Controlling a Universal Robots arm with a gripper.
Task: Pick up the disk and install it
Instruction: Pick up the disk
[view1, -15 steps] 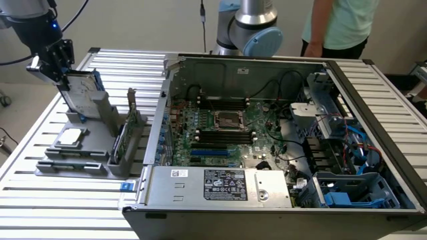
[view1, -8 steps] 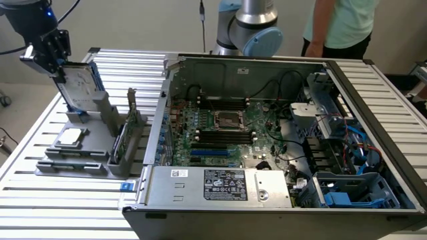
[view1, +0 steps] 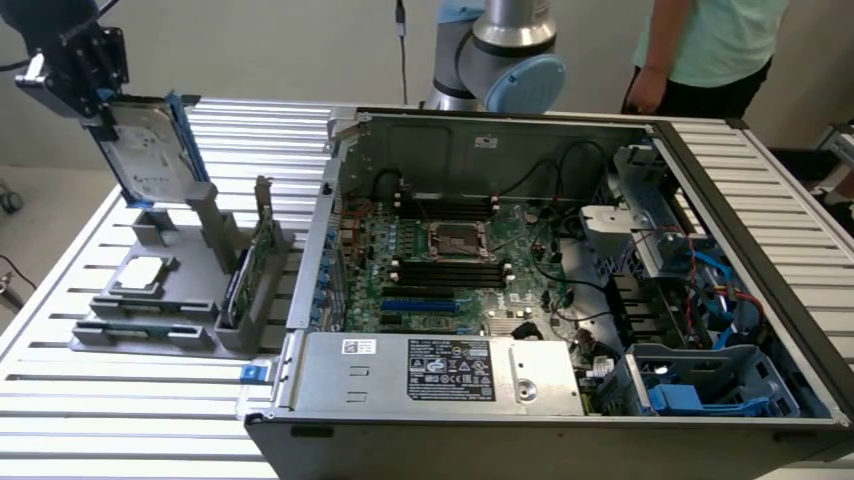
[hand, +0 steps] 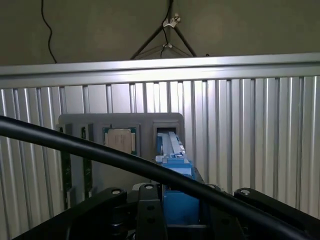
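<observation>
The disk (view1: 150, 150) is a silver-grey drive with a white label and blue rails, standing on edge and tilted at the exterior view's upper left. My gripper (view1: 104, 108) is shut on its top end. The disk's lower end is level with the top of the tall slot of the grey holder (view1: 147, 320); whether it still sits in the slot I cannot tell. In the wrist view the disk's blue rail (hand: 174, 167) runs out from between my gripper's black jaws toward the holder (hand: 147, 125).
The holder also carries a small square silver chip (view1: 143, 272) and a thin green card (view1: 244, 285). An open computer case (view1: 307, 260) fills the slatted metal table (view1: 120, 410), with blue drive bays (view1: 705, 385) at its front right. A person (view1: 707, 45) stands behind.
</observation>
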